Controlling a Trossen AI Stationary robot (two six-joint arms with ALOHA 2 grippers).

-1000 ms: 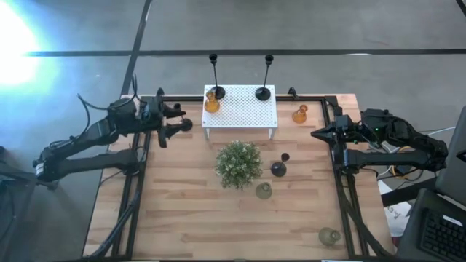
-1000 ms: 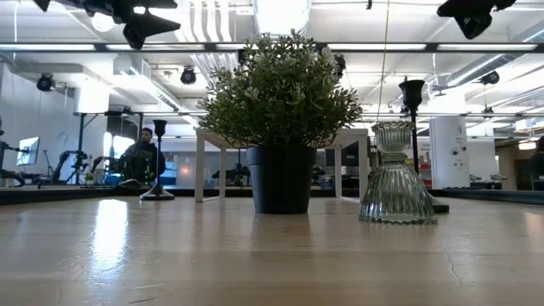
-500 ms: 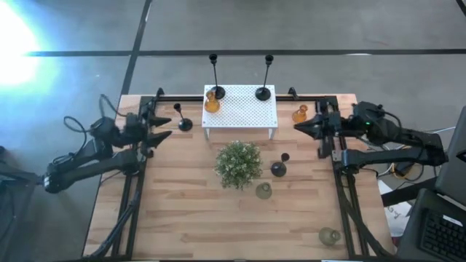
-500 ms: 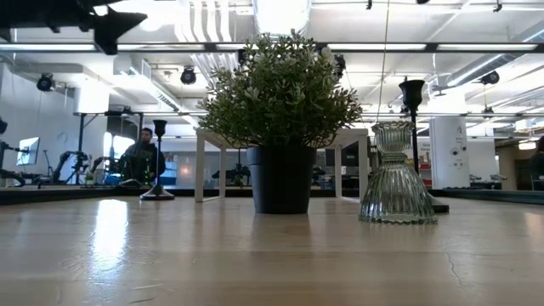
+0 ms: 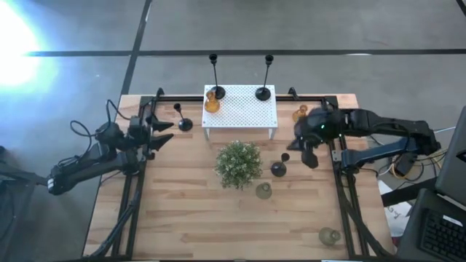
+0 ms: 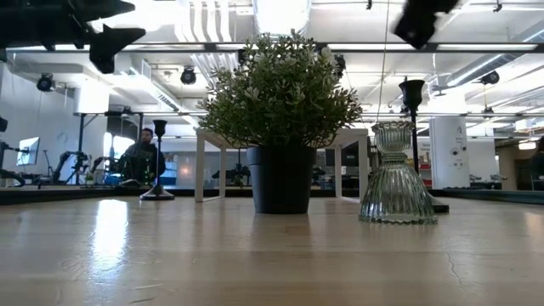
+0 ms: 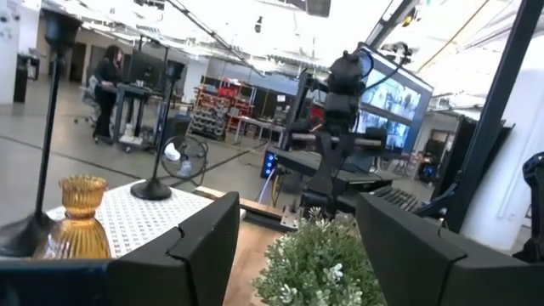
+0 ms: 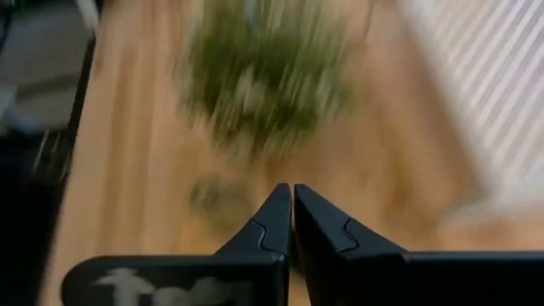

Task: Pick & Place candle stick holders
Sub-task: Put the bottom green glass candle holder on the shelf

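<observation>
Two tall black stems (image 5: pixel 213 73) (image 5: pixel 268 73) and an amber holder (image 5: pixel 212 102) stand on the white perforated stand (image 5: pixel 240 109). A short black stem holder (image 5: pixel 183 123) stands on the table left of the stand. Another amber holder (image 5: pixel 301 113) stands at the far right. One black holder (image 5: pixel 285 157) (image 5: pixel 279 169) and a clear-grey one (image 5: pixel 263 191) stand near the plant (image 5: pixel 238 163), and a second clear-grey one (image 5: pixel 329 236) at the near right. My left gripper (image 5: pixel 164 132) is open and empty, left of the short black stem. My right gripper (image 5: pixel 301 149) is shut and empty, above the table right of the black holder.
The bushy plant in its black pot (image 6: pixel 280 178) stands mid-table in front of the stand. The black metal frame rails (image 5: pixel 342 189) run along the table's left and right sides. A person (image 6: pixel 140 161) sits in the room beyond the table.
My left gripper has drawn back toward the table's left edge, away from the short black stem holder, which stays standing. My right gripper has swung from the table's right edge toward the middle and the near side, tipping downward, and is moving fast now.
</observation>
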